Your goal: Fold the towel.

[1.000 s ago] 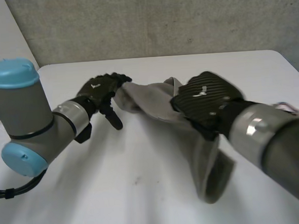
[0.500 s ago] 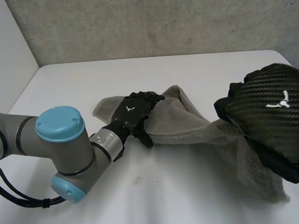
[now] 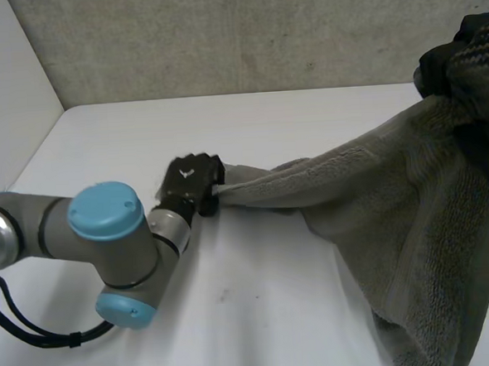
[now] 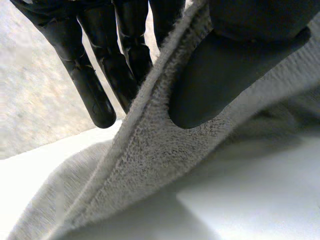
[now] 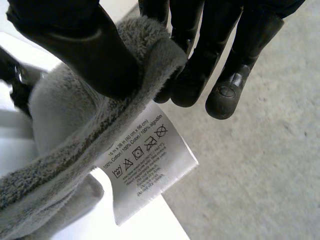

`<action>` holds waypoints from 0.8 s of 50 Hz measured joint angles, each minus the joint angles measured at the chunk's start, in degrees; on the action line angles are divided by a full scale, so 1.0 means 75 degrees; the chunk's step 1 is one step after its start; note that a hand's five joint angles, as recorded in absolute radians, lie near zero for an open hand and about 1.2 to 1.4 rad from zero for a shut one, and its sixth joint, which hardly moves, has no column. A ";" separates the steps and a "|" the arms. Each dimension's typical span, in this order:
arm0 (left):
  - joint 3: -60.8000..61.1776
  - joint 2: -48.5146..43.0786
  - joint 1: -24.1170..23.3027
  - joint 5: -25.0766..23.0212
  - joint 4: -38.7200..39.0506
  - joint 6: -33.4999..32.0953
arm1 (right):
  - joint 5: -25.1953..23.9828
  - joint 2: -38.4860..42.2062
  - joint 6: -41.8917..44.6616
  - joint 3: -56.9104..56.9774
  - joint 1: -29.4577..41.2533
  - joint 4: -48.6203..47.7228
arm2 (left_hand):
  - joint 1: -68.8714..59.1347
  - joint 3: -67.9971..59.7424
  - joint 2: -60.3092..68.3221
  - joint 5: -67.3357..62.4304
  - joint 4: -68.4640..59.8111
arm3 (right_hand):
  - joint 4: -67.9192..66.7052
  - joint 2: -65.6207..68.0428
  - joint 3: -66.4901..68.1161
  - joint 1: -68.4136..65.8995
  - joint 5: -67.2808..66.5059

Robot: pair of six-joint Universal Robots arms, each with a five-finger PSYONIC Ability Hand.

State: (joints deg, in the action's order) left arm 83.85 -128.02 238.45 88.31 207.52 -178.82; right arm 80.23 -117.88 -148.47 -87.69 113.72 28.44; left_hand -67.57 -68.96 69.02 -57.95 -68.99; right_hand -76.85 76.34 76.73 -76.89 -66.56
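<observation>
Within the last second I drew my hands apart: my right hand (image 3: pixel 475 48) swung up and off to the side, while my left hand (image 3: pixel 191 185) sank close to the white table (image 3: pixel 261 315). The grey towel (image 3: pixel 369 188), bunched between them a moment earlier, hung stretched from one grip to the other, its bulk drooping below my right. Each thumb pinched a terry edge against the fingers, and the care label (image 5: pixel 147 160) dangled beside my right pinch. I judged it ready to lay flat for folding.

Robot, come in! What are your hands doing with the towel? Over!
Left hand pinching towel edge, low by the table. Right hand pinching it beside the care label, held high. Towel stretched between them, not yet folded.
</observation>
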 measured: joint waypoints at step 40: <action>-0.0815 0.2182 0.1551 -0.1121 -0.4708 -0.3907 | -0.1004 0.5486 0.0245 0.2583 -0.1991 -0.0943 | -0.0092 -0.0099 0.0095 -0.0129 -0.0098 | -0.0001 0.0001 0.0023 -0.0007 -0.0001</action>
State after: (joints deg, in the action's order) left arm 77.74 -111.66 250.08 79.91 172.22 -208.12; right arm 72.70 -76.74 -146.63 -68.31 98.79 21.37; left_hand -68.25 -69.71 69.74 -58.92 -69.73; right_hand -76.86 76.35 76.90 -76.94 -66.57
